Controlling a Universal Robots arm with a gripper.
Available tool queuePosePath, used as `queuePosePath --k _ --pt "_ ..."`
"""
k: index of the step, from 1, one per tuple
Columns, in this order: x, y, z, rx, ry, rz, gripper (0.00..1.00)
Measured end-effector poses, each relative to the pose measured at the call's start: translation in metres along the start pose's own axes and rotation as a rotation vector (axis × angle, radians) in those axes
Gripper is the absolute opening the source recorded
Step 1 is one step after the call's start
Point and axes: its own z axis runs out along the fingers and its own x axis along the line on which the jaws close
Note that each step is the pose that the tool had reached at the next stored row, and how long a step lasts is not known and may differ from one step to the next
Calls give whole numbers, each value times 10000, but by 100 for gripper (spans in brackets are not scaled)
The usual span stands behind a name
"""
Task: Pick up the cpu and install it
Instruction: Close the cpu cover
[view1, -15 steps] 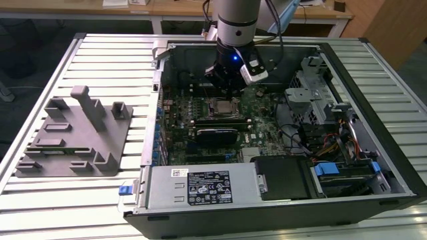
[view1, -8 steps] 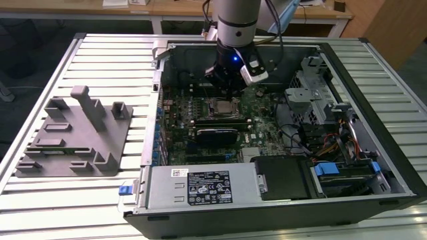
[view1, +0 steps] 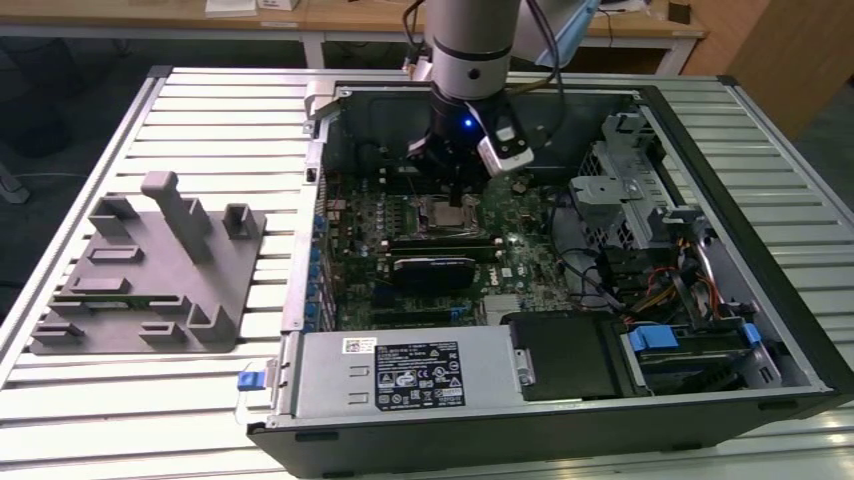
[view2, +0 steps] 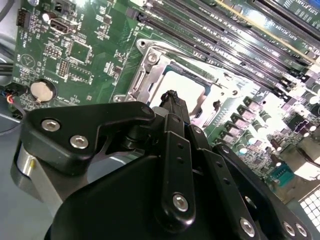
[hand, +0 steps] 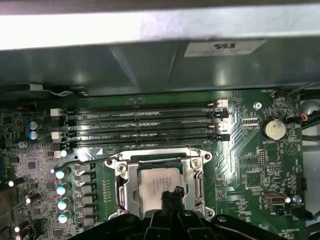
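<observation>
Item: cpu (hand: 155, 177). Square, so no long axis is distinguished. It is laid flat, silvery top faced up toward the gripper (hand: 172, 194), with its edges aligned to the memory slots (hand: 145, 125). It is seated within the metal socket frame (hand: 122, 187) on the motherboard (hand: 260, 165), directly beneath the tool's tip. Tool: jaws are drawn together, narrow, and held over one edge of the chip. Contact cannot be told.

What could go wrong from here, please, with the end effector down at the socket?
1. The end effector is on or just above the cpu inside the metal socket frame; any misalignment could leave the chip tilted against that frame.
2. A sideways move might drag the cpu or clip the nearby memory slots.
</observation>
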Motion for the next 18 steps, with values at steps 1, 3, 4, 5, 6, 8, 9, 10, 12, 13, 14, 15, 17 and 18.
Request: queuePosePath --k 1,3,4,5,6,8,9,10,12,13,14,15,17,18 --pt "6 -6 5 -1 -1 5 11" --pt "22 -18 15 0 -1 16 11" --pt "32 -21 20 -2 -2 18 11" --pt "40 -22 22 -2 -2 19 11" --pt "41 -23 23 -1 -1 19 11" --pt "41 -23 22 1 0 18 11" --pt "41 -23 23 1 0 18 11" --pt "42 -23 23 1 0 18 11" --pt "50 -23 27 -10 -2 20 11" --pt "62 -24 28 -10 -2 18 11" --pt "83 -26 28 -9 -3 18 11" --pt "106 -28 29 -9 -7 20 11" --pt "150 -31 31 -10 -18 18 11" --pt "166 -31 35 -11 -26 18 11"
